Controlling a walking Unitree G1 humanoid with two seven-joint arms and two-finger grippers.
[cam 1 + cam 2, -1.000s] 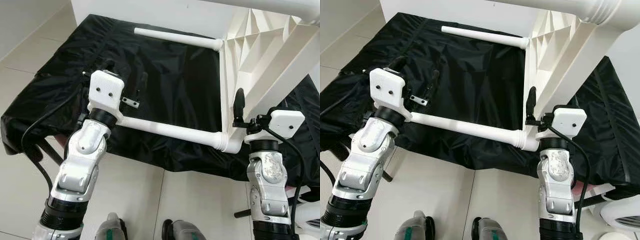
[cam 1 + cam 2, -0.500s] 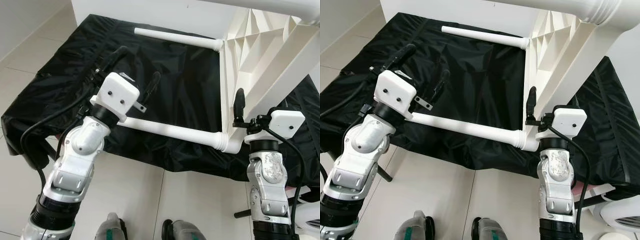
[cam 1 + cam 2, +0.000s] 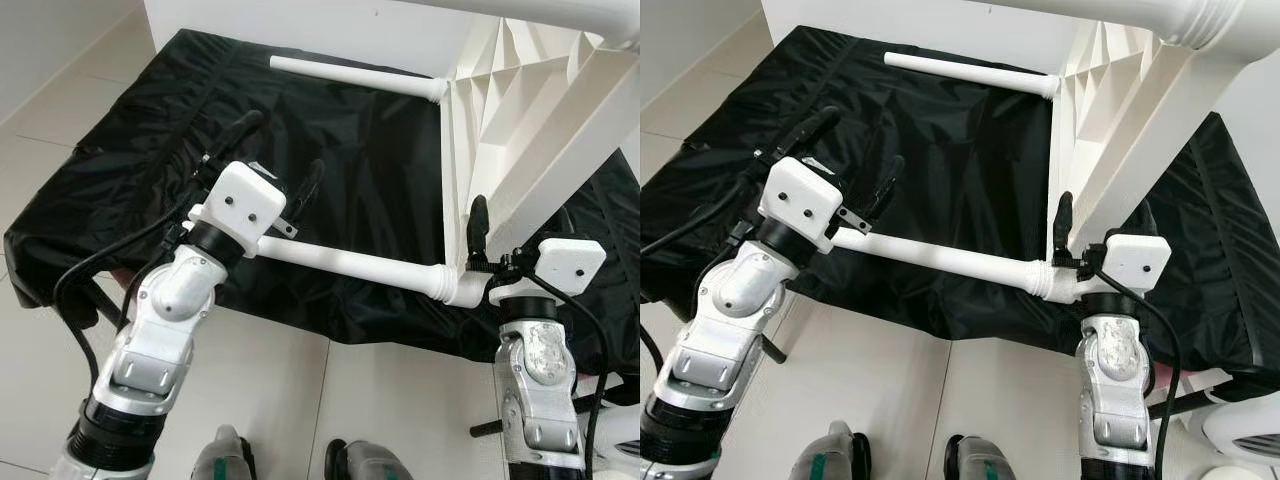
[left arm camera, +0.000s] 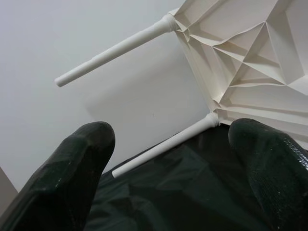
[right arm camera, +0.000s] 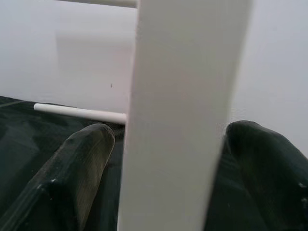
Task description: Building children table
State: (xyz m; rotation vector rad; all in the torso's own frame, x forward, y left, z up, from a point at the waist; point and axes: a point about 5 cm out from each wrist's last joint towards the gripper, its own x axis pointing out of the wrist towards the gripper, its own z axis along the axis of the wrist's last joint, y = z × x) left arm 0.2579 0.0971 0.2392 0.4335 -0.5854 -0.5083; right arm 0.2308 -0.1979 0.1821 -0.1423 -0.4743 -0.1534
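Observation:
A white plastic children's table stands on its side on a black cloth, its ribbed tabletop at the right. A near leg and a far leg stick out leftward from it. My right gripper is open around the tabletop's lower edge, and the white slab sits between its fingers. My left gripper is open above the cloth, just past the near leg's free end, which runs under its wrist. Nothing lies between its fingers.
The black cloth covers a low platform and hangs over its front edge. Light floor tiles lie to the left and in front, where my feet stand. A white wall is behind. Another table leg crosses the top, close to the camera.
My left gripper has risen from the near leg's free end, tilted up and moved right, fingers still spread. The right gripper has sunk slightly.

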